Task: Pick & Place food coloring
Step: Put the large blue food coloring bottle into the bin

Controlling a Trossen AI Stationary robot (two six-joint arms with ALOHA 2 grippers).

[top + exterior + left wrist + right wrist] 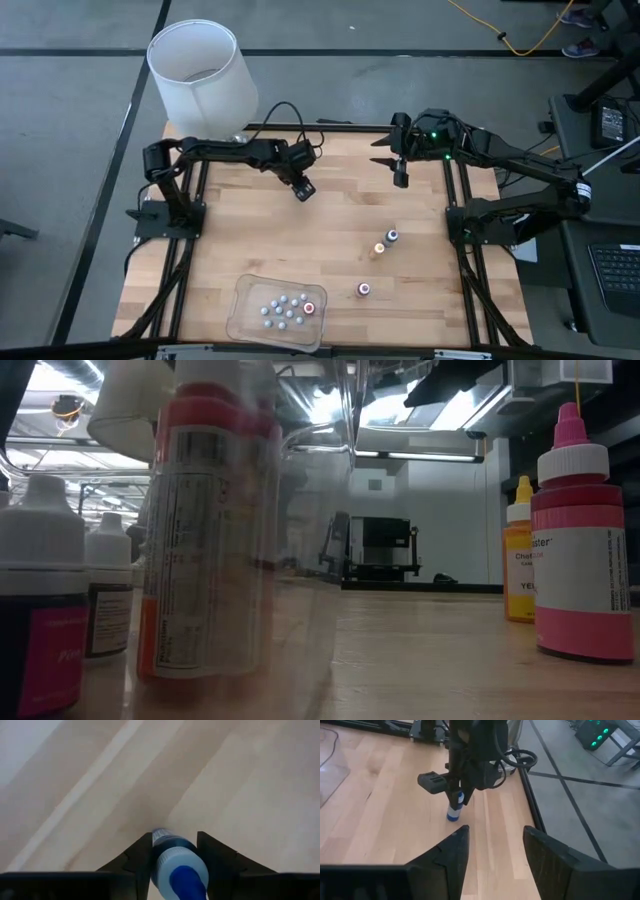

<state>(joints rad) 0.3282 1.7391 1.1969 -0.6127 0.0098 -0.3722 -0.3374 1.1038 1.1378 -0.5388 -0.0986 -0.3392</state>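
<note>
Fingers of left gripper seen closed around blue food coloring bottle, bottle tilted just above table at far centre. Right gripper held parted and empty, far right, above table. Three more bottles left standing right of centre; clear tray with capped bottles at near left. Step judged: lift of blue bottle being made. Next move judged to call for firm hold, carry to tray.

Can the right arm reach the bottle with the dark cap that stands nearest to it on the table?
Probably yes. The right claw is empty and open, and only bare wood lies between it and the dark-capped bottle. The left claw is off to the side, lifting a blue bottle.
</note>
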